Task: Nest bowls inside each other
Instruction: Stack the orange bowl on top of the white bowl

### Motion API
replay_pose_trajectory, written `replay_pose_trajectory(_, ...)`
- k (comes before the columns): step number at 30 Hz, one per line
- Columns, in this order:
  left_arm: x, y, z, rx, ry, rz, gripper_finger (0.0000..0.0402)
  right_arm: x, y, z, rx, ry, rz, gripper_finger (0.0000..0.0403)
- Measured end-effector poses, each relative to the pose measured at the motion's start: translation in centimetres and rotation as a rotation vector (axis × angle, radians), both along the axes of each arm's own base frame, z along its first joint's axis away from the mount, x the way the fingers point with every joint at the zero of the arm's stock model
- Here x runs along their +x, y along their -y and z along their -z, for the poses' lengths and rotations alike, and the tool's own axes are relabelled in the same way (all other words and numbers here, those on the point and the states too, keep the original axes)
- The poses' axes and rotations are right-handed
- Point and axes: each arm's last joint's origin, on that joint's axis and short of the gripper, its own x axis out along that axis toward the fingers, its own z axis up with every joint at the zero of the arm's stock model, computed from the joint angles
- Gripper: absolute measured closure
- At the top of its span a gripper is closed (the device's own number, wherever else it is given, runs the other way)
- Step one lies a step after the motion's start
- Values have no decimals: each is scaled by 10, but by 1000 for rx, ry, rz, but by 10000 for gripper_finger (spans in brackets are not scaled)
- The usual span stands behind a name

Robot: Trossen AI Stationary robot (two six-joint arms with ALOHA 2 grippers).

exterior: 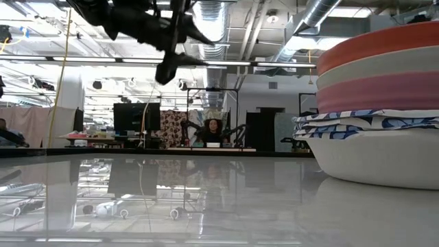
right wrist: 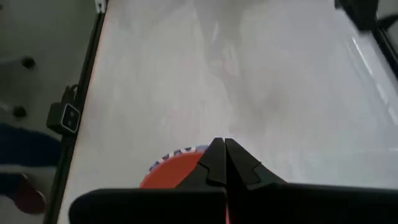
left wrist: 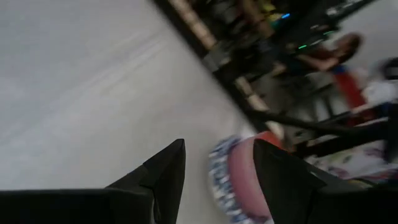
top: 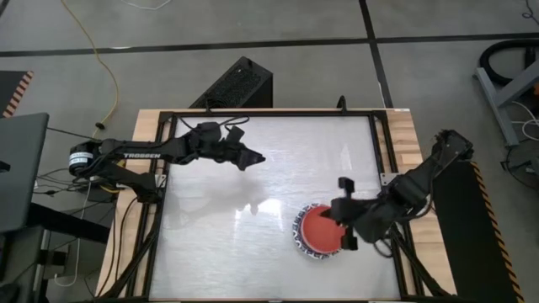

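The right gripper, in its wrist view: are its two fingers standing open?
No, the right gripper has its two dark fingers pressed together, tips touching, just over the red bowl.

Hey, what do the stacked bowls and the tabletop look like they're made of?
Stacked bowls: probably glazed ceramic or melamine; smooth, thick, opaque rims in red, cream and pink, with printed blue patterns lower down. The look doesn't say which.
Tabletop: a glossy white sheet, perhaps laminate or acrylic; it mirrors the room behind.
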Motion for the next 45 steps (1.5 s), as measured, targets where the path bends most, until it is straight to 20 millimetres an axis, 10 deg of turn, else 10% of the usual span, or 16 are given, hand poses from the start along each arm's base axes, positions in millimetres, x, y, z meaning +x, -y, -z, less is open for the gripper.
replay_pose_trajectory(27, 2, 4, -11, 47, 96, -16, 223, 34, -9, 136, 126, 112, 43, 397)
replay_pose_trajectory(45, 2, 3, -11, 67, 94, -36, 223, 28, -1, 122, 145, 128, 29, 397)
